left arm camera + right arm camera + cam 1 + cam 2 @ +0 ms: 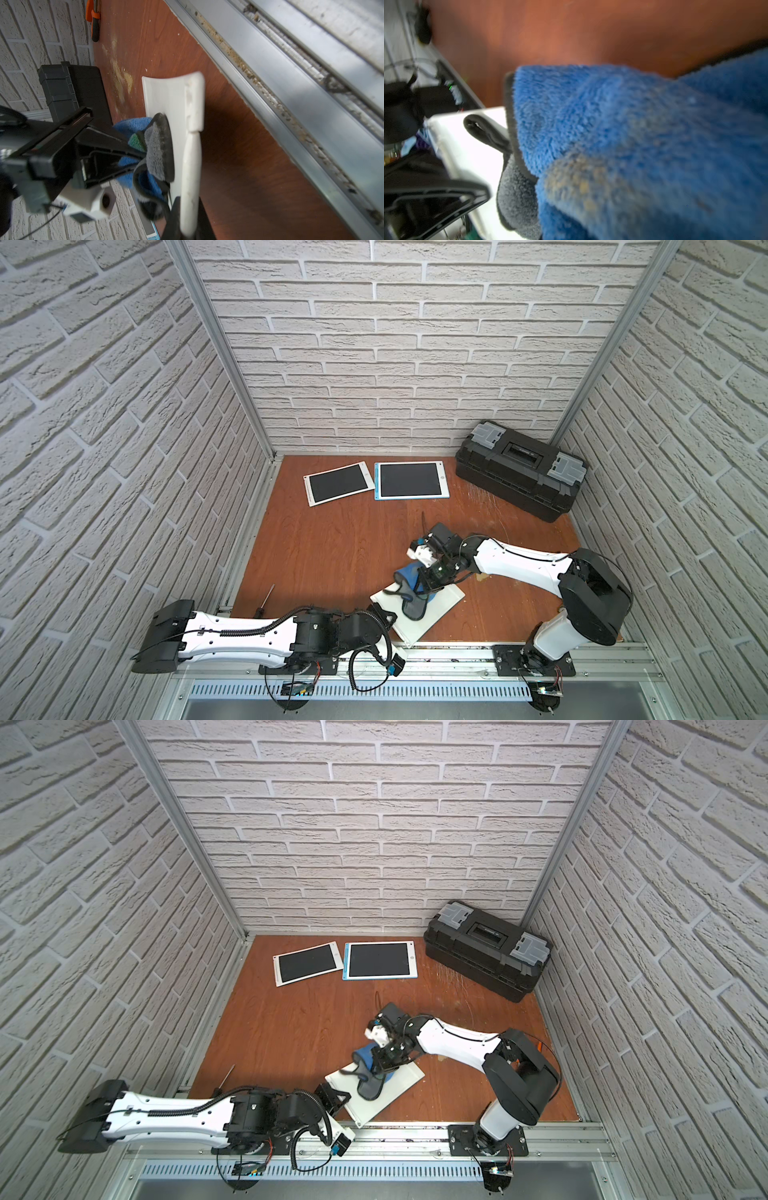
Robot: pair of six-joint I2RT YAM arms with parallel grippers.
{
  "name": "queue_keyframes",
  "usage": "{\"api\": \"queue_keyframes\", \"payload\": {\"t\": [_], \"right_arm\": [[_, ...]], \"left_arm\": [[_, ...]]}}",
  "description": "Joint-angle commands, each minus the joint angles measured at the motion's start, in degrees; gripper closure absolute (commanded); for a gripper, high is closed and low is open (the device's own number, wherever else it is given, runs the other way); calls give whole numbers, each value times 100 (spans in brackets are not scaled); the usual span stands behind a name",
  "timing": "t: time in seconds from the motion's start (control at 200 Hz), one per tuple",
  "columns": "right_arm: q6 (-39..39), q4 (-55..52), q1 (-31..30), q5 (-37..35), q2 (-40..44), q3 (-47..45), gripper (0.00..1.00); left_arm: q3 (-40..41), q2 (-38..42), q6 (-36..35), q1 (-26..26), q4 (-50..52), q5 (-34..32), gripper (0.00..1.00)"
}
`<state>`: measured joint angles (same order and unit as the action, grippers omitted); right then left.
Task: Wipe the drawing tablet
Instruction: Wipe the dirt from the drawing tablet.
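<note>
Clamps the drawing tablet (446, 595) by its near-left end with the left gripper (384, 616), with jaws closed on the white edge close to the front rail (457, 651). Grips a blue-and-grey microfibre cloth (405, 576) in the right gripper (424, 587), clenched on the bunched fabric, with the grey flap resting on the tablet's middle. Shows the tablet white side up, slanted on the wooden table (332, 551), with its long axis running from the left gripper away toward the right and back. Puts the cloth roughly midway along that axis, leaving bare white toward the left gripper and toward the far-right corner. Calls, most likely, for strokes along that slant, with the right arm carrying the cloth and the left only steadying. Leaves a white-framed tablet (338, 483) and a blue-framed tablet (411, 480) side by side by the back wall, dark screens up
</note>
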<state>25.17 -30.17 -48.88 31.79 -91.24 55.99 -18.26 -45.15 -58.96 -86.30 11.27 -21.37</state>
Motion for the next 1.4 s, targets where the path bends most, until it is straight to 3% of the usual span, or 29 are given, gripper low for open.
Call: {"api": "queue_keyframes", "payload": {"t": [0.0,0.14,0.33,0.455,0.605,0.745,0.89,1.155,1.395], "right_arm": [[-224,-134,-848,757,-11,81,97],[233,-190,-1283,444,156,-341,97],[638,-246,-1138,-271,357,-1504,97],[949,146,-272,-763,507,-2284,97],[1116,71,952,-1236,1006,-2580,97],[1155,-225,1619,-1519,1371,-2295,98],[1009,-605,1911,-1804,1239,-1639,97],[1410,262,1764,-1015,914,-818,97],[1443,519,309,-759,124,29,97]], "left_arm": [[-131,-91,-59,70,13,-15,100],[-165,-100,-59,70,55,-17,100],[-170,-82,-63,69,87,-25,100],[-169,-57,-71,70,94,-34,100],[-169,-21,-101,38,119,-87,100],[-153,49,-149,28,102,-82,100],[-143,103,-151,17,107,-89,100],[-124,190,-132,-44,118,-114,100],[-124,209,-106,-82,166,-118,100]]}}
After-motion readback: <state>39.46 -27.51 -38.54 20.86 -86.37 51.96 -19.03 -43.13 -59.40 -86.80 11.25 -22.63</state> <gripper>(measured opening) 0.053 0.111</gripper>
